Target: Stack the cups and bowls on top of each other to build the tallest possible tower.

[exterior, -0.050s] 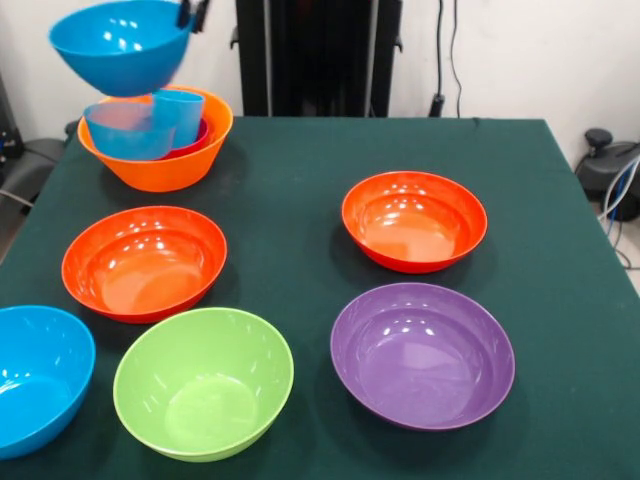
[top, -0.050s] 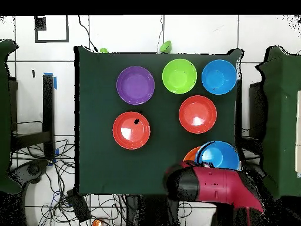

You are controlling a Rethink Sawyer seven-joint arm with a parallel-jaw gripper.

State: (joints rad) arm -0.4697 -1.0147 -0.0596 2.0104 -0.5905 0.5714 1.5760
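- The pincer (exterior, -0.050s: pixel 192 14) shows only its dark tips at the top edge of the front view, closed on the rim of a blue bowl (exterior, -0.050s: pixel 120 45) and holding it tilted in the air.
- Straight below sits the orange bowl (exterior, -0.050s: pixel 160 150), already holding a light-blue cup (exterior, -0.050s: pixel 180 112), a paler blue piece beside it and a sliver of red cup (exterior, -0.050s: pixel 196 140).
- From overhead, the red arm (top, -0.050s: pixel 220 187) covers much of that corner, with the lifted bowl sitting over the orange one.
- The call here looks like a placement: level the bowl first, centre it over the pile, then lower gently. The cup stands taller than the orange rim, so a tilted drop could knock it over or leave the bowl rocking.
- The pile sits close to the table (exterior, -0.050s: pixel 560 260) corner, so a sideways nudge risks sending it off the edge.
- Open green cloth runs down the middle, giving clear lanes to the red-orange bowl (exterior, -0.050s: pixel 144 262), its twin (exterior, -0.050s: pixel 414 220), the purple bowl (exterior, -0.050s: pixel 422 354), the green bowl (exterior, -0.050s: pixel 203 382) and the second blue bowl (exterior, -0.050s: pixel 40 378) hanging at the near edge.
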